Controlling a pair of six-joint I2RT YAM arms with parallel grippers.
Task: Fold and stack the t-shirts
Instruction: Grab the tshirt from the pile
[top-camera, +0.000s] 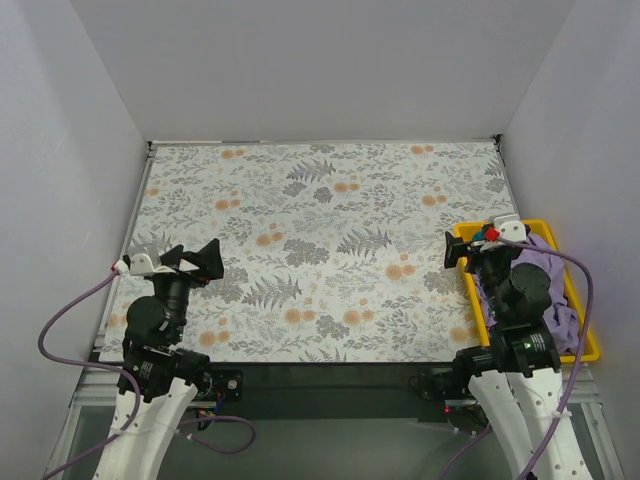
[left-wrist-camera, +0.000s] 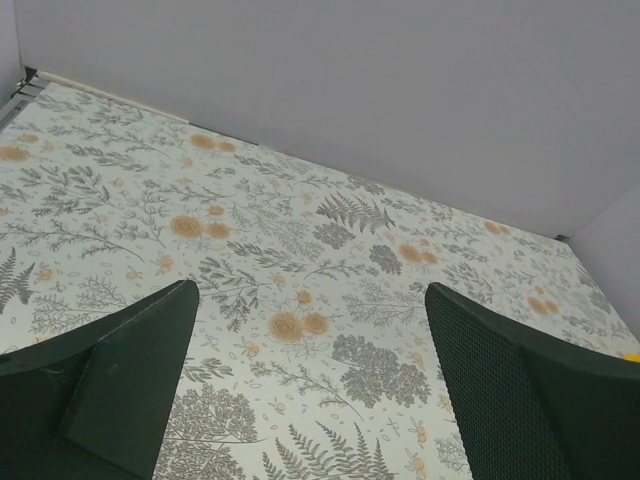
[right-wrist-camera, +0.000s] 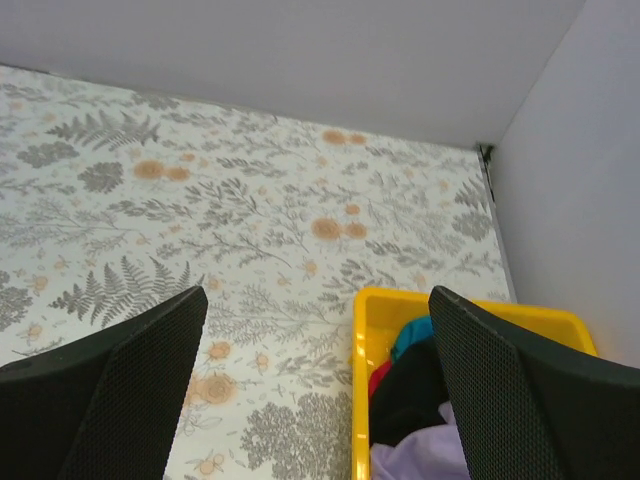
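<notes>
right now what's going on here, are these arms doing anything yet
Nothing is being handled yet. The left gripper hovers over the near-left part of the floral table, jaws wide open and empty. The right gripper hangs over the far end of the yellow tray at the table's right edge, jaws also open. The t-shirts lie bunched in that tray, lavender, black and some blue showing; none is laid out, folded or stacked.
</notes>
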